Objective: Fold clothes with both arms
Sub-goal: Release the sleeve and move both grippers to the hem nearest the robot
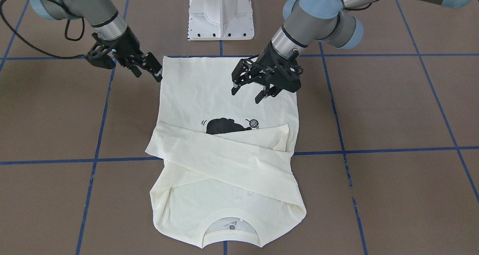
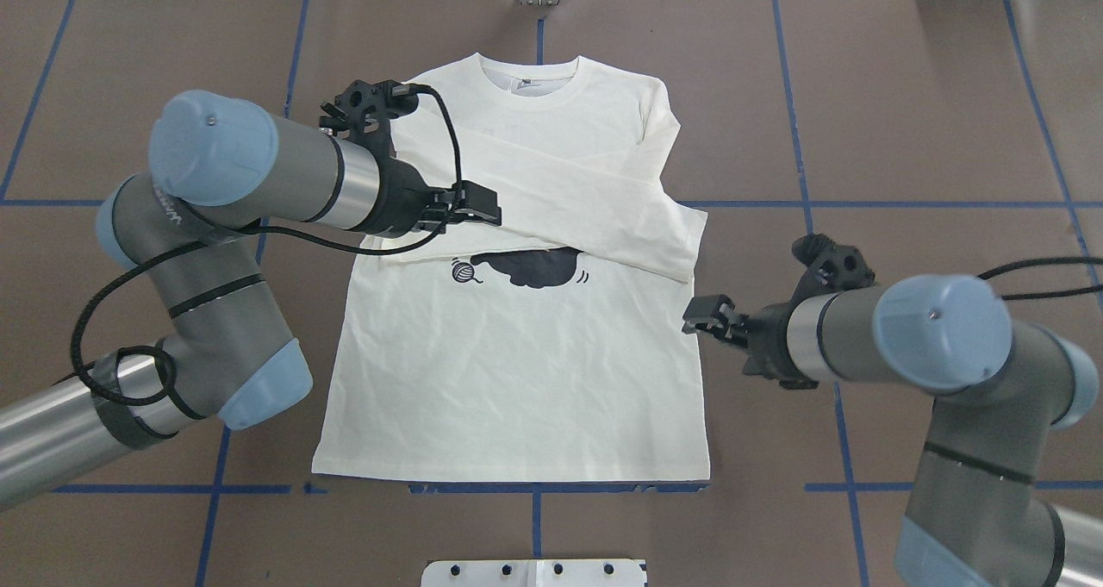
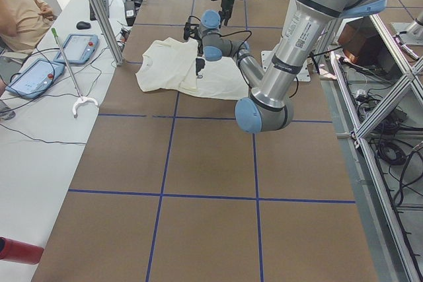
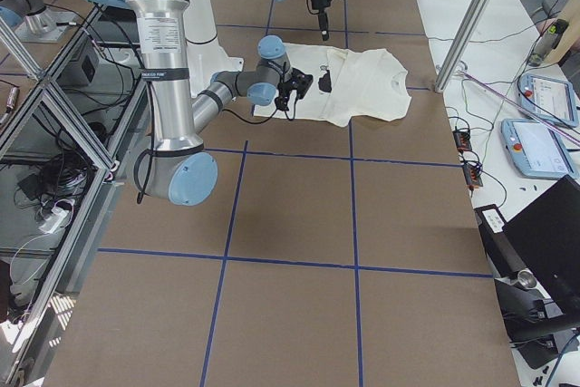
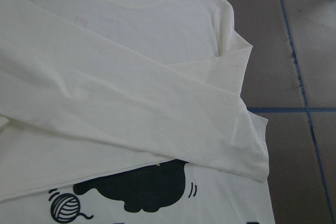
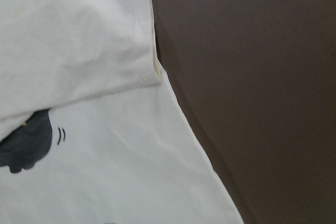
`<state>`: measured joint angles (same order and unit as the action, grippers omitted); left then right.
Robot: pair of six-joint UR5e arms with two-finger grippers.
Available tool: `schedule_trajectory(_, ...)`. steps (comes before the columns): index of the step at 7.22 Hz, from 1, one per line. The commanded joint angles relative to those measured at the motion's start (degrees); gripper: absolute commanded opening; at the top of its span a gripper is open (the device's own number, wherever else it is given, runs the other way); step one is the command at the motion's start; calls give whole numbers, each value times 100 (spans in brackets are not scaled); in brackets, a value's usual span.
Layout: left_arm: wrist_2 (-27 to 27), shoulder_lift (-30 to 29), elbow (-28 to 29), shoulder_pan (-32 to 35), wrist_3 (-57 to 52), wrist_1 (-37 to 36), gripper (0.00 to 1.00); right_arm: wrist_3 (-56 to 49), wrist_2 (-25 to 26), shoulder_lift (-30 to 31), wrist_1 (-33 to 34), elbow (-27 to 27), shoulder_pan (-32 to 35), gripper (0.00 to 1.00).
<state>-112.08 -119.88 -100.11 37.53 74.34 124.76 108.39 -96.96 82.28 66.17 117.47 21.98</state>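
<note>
The cream long-sleeve T-shirt (image 1: 194, 90) (image 2: 517, 380) lies flat on the brown table with the print side up and the neck away from the robot. Both sleeves are folded across the chest and partly cover the black cat print (image 1: 224, 126). My left gripper (image 1: 247, 91) is open and empty, hovering above the shirt near the cat print (image 2: 482, 212). My right gripper (image 1: 148, 72) is open and empty, just beside the shirt's side edge (image 2: 702, 313). The wrist views show only the shirt (image 5: 131, 93) and its edge (image 6: 105, 171), with no fingers.
The white pedestal base (image 1: 220, 15) stands at the robot's side of the table, near the shirt's hem. Blue tape lines (image 1: 374, 150) cross the table. A side desk holds tablets (image 3: 36, 74), and a person (image 3: 20, 11) sits there.
</note>
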Motion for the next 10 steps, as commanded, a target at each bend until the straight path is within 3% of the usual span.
schedule_trajectory(1,-95,325,-202,141,-16,-39,82,865,1298,-54,1322,398,-1376,92)
schedule_trajectory(2,-95,334,-219,132,27,-39,83,1268,1702,-141,1633,330,-1755,81)
schedule_trajectory(3,-86,334,-220,132,36,-39,83,1281,1767,-255,1662,242,-1802,77)
schedule_trajectory(6,-86,351,-219,132,45,-31,83,1281,1803,-169,1680,39,-1873,75)
schedule_trajectory(7,-86,351,-211,132,45,-31,83,1281,1803,-177,1706,39,-1864,55)
schedule_trajectory(8,-78,351,-211,132,54,-31,83,1281,1803,-212,1872,39,-1864,6)
schedule_trajectory(9,-78,351,-211,132,54,-31,83,1272,1795,-212,1891,83,-1864,0)
schedule_trajectory(10,-78,351,-211,132,106,-39,83,1272,1786,-177,1891,92,-1856,0)
